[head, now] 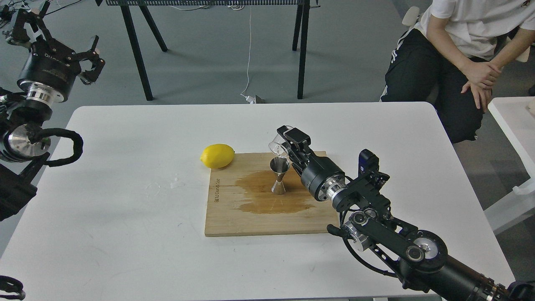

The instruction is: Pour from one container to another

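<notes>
The steel jigger (279, 177) stands upright on the wooden cutting board (250, 217), in a brown wet stain. Just above its mouth the clear glass cup (278, 147) is tipped on its side, rim facing left and down. My right gripper (287, 143) is shut on the cup from the right. My left gripper (62, 31) is raised off the table's far left corner, fingers spread, holding nothing.
A yellow lemon (217, 155) lies at the board's far left corner. Small clear droplets (176, 183) mark the white table (125, 234) left of the board. A seated person (459, 54) is beyond the far right edge. Black table legs (138, 50) stand behind.
</notes>
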Robot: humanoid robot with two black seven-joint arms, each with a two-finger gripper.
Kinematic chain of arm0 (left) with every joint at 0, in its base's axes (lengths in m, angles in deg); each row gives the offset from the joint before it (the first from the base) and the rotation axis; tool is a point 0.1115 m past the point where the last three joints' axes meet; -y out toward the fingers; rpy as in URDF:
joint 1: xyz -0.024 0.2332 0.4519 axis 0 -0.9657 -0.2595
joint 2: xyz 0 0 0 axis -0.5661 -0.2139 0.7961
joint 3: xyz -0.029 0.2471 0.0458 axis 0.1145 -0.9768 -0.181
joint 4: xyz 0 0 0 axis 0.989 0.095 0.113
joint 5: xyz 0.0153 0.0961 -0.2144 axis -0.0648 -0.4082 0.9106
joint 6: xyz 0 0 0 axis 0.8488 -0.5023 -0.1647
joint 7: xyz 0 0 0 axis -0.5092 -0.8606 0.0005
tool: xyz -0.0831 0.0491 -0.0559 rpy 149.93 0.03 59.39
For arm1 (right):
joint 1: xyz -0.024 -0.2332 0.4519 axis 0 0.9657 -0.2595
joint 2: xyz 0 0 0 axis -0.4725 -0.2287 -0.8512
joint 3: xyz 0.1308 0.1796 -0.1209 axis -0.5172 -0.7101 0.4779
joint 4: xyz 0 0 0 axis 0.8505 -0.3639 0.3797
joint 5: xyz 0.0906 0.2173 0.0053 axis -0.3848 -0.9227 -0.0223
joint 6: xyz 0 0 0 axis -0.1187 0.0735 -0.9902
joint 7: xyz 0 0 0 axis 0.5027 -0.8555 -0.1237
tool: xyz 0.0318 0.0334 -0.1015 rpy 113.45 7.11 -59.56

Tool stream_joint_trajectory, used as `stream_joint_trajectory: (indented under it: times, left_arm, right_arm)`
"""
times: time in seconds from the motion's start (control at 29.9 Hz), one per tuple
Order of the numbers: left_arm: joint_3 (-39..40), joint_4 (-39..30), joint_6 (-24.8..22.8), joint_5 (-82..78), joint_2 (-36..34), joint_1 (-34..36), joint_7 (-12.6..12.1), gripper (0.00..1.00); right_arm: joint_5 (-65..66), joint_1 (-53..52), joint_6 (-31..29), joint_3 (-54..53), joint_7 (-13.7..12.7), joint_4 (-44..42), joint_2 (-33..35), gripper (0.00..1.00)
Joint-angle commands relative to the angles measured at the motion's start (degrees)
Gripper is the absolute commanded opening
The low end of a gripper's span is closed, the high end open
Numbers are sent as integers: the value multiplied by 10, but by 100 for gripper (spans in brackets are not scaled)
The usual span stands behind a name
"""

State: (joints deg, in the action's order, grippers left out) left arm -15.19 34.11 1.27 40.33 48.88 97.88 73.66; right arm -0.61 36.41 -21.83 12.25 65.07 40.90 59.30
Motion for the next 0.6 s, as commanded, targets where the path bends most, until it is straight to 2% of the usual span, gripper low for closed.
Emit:
stream_joint_trajectory:
  times: [0.0,0.27,0.4,0.57]
  left_arm:
    - [1,0,0,0,-1,0,0,100]
    - [1,0,0,0,0,-1,0,100]
    - [0,0,0,0,0,-2,18,100]
    - [0,0,-1,0,0,-4,18,100]
  right_arm:
    - [1,-5,0,10,0,0,6,19]
    - [1,-17,1,14,0,-12,5,19]
    - [15,-21,7,23,1,-18,5,19]
    - [21,-31,19,47,9,-27,5,19]
